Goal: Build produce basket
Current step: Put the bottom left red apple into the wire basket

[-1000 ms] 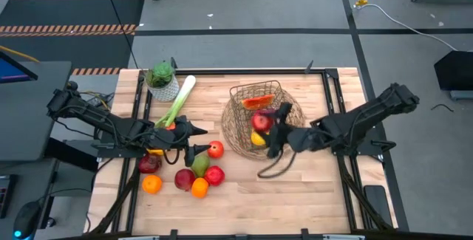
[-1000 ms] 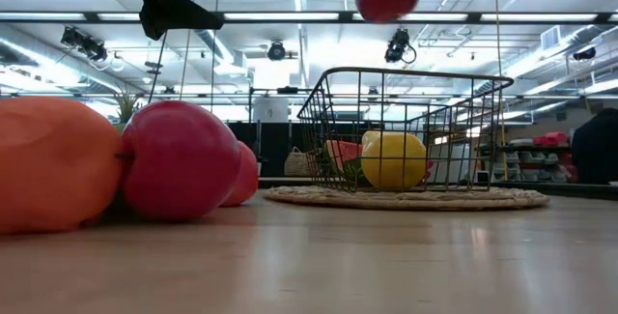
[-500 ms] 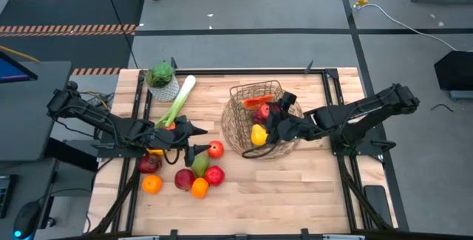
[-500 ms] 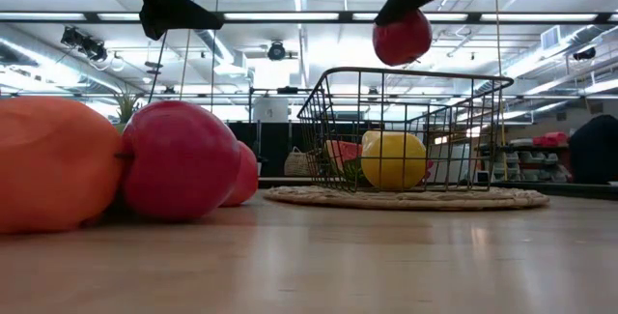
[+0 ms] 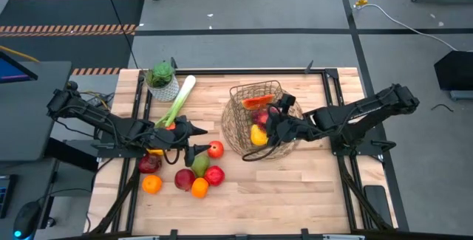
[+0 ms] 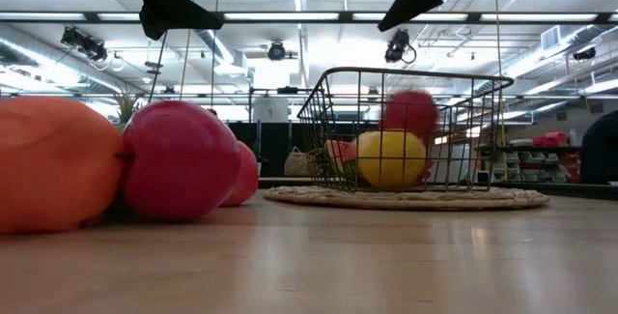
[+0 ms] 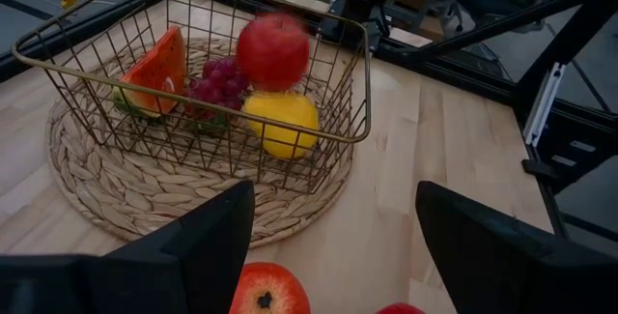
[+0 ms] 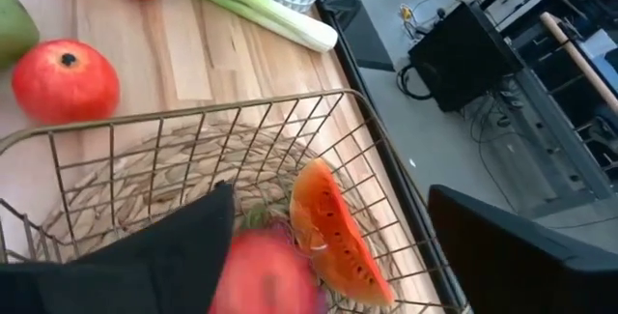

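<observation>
Directly beneath the right gripper (image 5: 270, 127), a red apple (image 7: 272, 50) shows blurred inside the basket (image 5: 255, 92), above the yellow fruit (image 7: 280, 125), so it looks to be dropping in. The dark fingers stand apart and hold nothing, poised over the basket's wire rim. Below and beyond them in the basket lie a slice of watermelon (image 8: 333, 232) and a bunch of purple grapes (image 7: 208, 87), with the yellow fruit just beside the falling apple.

Over on the other side, the left gripper (image 5: 196, 138) hangs with its fingers spread and empty above the loose pile. Just ahead of it sits a red fruit (image 5: 215, 149); near it lie a green pear (image 5: 199, 165), two more red apples (image 5: 214, 175), two oranges (image 5: 151, 184) and another dark red fruit (image 5: 148, 163). Farther off from it, the leek (image 5: 177, 100) rests beside the potted plant (image 5: 162, 79).

By my reckoning the job is less than half done: four pieces in or going in, and seven or so, plus the leek, left on the table (image 5: 310, 196).
</observation>
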Action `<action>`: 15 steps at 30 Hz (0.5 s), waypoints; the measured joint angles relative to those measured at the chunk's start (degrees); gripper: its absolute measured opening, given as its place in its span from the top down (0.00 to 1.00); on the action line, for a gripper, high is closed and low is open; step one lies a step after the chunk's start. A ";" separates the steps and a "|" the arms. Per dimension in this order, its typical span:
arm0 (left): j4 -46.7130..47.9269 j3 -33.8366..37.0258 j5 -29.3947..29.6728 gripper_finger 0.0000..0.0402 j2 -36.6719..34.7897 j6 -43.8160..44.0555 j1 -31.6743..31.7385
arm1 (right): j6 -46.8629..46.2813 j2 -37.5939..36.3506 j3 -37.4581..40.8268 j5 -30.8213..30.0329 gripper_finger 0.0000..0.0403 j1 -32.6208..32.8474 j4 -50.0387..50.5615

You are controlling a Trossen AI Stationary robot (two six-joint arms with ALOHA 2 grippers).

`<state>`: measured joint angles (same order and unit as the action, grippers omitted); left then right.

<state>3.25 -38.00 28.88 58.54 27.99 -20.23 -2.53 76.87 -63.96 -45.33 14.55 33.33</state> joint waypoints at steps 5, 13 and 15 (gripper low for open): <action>0.00 0.00 -0.01 0.27 0.00 0.00 -0.02 | -2.74 -0.01 0.00 -1.64 0.02 0.00 -0.61; 0.00 0.00 -0.01 0.27 0.00 0.00 -0.02 | -7.53 0.01 0.00 6.64 0.06 0.33 -7.46; 0.00 0.00 -0.02 0.27 0.00 0.00 -0.02 | -9.04 -0.01 0.00 11.70 0.05 0.33 -10.06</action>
<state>3.25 -38.00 28.87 58.54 27.99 -20.25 -11.57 76.86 -63.96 -33.63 14.87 23.28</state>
